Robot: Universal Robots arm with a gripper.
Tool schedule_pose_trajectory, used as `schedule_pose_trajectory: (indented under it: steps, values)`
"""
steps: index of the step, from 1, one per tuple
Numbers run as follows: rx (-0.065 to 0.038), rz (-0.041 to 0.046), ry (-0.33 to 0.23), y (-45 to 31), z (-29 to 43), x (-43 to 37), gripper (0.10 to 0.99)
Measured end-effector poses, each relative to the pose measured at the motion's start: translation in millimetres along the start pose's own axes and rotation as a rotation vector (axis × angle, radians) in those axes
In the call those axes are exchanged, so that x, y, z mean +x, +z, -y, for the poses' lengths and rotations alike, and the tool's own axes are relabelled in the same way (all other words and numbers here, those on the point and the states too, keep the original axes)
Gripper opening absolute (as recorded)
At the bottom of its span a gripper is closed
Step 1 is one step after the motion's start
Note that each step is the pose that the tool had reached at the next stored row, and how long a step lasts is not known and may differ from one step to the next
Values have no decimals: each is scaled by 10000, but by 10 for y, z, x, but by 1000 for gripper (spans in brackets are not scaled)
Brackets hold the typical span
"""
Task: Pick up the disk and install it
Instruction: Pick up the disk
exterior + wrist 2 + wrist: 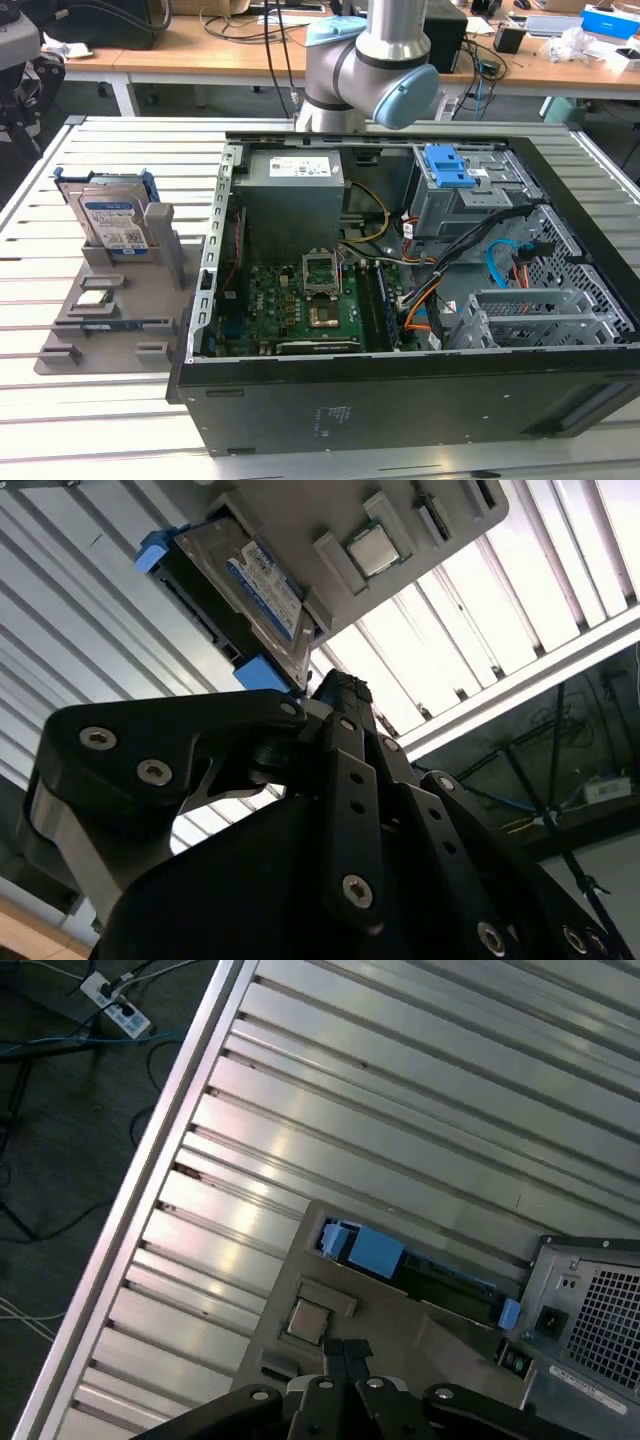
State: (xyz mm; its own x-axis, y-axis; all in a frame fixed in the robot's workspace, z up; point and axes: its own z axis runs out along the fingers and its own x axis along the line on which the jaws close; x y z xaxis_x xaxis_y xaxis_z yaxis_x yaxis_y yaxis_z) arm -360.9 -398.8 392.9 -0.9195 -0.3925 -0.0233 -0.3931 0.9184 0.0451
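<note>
Disk [110, 215] stands on edge in a slot of the grey holder tray [100, 335], on the exterior view's left of the open computer case [400, 400], not yet picked. Gripper [347, 1352] hangs above the tray, closed on nothing as far as I can judge. In both wrist views the disk [240, 590] lies just beyond the fingertips, apart from them, its long top edge running crosswise to the gripper's reach. A chip [307, 1318] sits in its holder on the tray beside the disk. Surface is a slatted metal counter [100, 430]; cluttered wooden desks [230, 55] with cables stand behind.
</note>
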Motion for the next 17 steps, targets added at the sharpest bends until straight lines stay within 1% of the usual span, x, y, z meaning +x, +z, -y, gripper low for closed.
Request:
schedule_pose_trajectory:
  steps: [2, 14, 15, 17]
  values:
    - [-10, -21, -462, 0, 0, 0, 106]
    - [-42, -81, -1799, 0, 0, 0, 106]
    - [-47, -91, -2040, 0, 0, 0, 106]
    - [-53, -102, -2263, 0, 0, 0, 106]
